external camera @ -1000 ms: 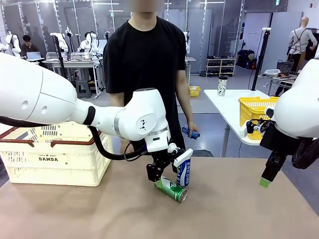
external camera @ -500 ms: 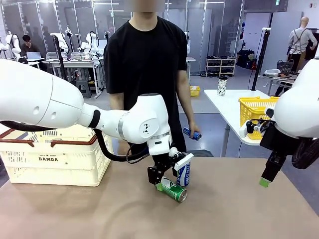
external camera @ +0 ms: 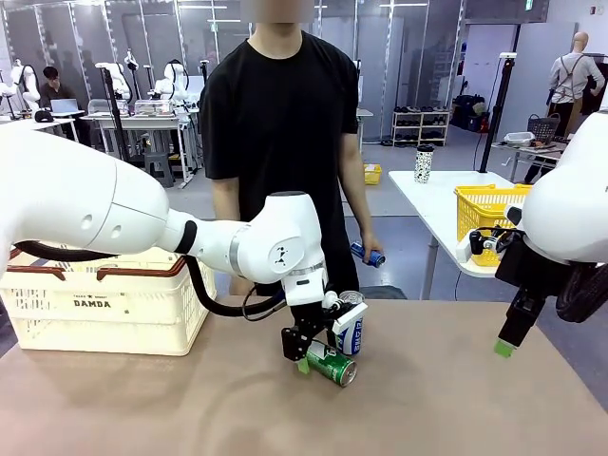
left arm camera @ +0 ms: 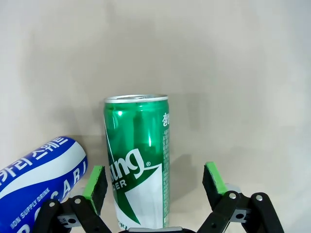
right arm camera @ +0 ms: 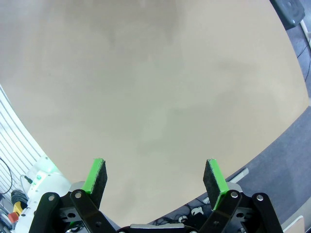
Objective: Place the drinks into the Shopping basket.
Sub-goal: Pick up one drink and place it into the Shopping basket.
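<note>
A green drink can [external camera: 334,367] lies on its side on the tan table [external camera: 190,408], near the middle. My left gripper [external camera: 312,359] is low over it, open. In the left wrist view the green can [left arm camera: 138,160] lies between the two green pads [left arm camera: 95,182], and I cannot tell whether they touch it. A blue-and-white can [external camera: 350,329] stands just behind, touching the gripper's side; it also shows at the wrist view's left as the blue-and-white can [left arm camera: 39,179]. The person holds another blue can [external camera: 366,254]. The cream Shopping basket [external camera: 104,299] sits at far left. My right gripper [external camera: 506,347] hangs open at the right, with my right gripper [right arm camera: 154,177] over bare table.
The person stands at the far edge, right behind the cans. A side table at the back right carries a yellow basket [external camera: 483,204] and a speckled cup [external camera: 424,163]. Bare tabletop stretches between the cans and the cream basket.
My left gripper has come down lower around the green can. The blue-and-white can beside it still stands upright. The right arm has not moved.
</note>
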### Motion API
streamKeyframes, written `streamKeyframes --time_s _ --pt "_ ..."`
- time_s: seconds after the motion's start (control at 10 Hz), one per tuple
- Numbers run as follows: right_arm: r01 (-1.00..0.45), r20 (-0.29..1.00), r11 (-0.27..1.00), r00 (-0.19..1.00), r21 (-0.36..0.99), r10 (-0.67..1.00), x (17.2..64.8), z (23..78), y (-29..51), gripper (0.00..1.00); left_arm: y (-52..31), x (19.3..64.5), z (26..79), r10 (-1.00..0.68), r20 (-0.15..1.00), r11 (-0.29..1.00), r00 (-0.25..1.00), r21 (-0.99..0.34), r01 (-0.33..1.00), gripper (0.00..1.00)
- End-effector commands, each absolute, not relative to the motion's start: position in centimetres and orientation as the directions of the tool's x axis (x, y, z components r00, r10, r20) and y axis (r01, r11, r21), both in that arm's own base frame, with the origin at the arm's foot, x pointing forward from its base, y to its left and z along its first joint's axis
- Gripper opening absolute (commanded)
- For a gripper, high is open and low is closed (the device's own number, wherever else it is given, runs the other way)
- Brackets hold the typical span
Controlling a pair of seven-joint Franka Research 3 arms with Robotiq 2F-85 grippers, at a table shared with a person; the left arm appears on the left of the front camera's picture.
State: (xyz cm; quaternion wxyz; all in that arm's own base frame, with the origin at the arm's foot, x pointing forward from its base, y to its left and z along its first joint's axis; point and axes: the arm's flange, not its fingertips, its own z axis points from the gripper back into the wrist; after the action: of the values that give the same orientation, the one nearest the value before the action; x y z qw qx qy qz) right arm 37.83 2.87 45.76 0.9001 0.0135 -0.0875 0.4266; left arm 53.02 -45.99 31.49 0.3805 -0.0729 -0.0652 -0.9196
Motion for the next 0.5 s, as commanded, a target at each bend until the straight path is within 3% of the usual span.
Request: streamKeyframes --time_s 0.0,0.3,0.4 --pt "-0.769 0.169 0.637 0.622 -0.050 0.765 37.73 45.76 2.73 1.00 -46.93 53.78 31.12 -0.723 0.172 -0.674 -0.669 0.038 0.738 1.00" --pt "-0.769 0.169 0.637 0.622 -0.050 0.765 37.73 45.76 2.73 1.00 -47.40 54.16 30.68 -0.751 0.162 -0.644 -0.640 0.034 0.764 1.00" --pt "-0.769 0.169 0.637 0.622 -0.050 0.765 37.73 45.76 2.73 1.00 -47.44 54.03 30.49 -0.749 0.164 -0.649 -0.643 0.018 0.761 0.93"
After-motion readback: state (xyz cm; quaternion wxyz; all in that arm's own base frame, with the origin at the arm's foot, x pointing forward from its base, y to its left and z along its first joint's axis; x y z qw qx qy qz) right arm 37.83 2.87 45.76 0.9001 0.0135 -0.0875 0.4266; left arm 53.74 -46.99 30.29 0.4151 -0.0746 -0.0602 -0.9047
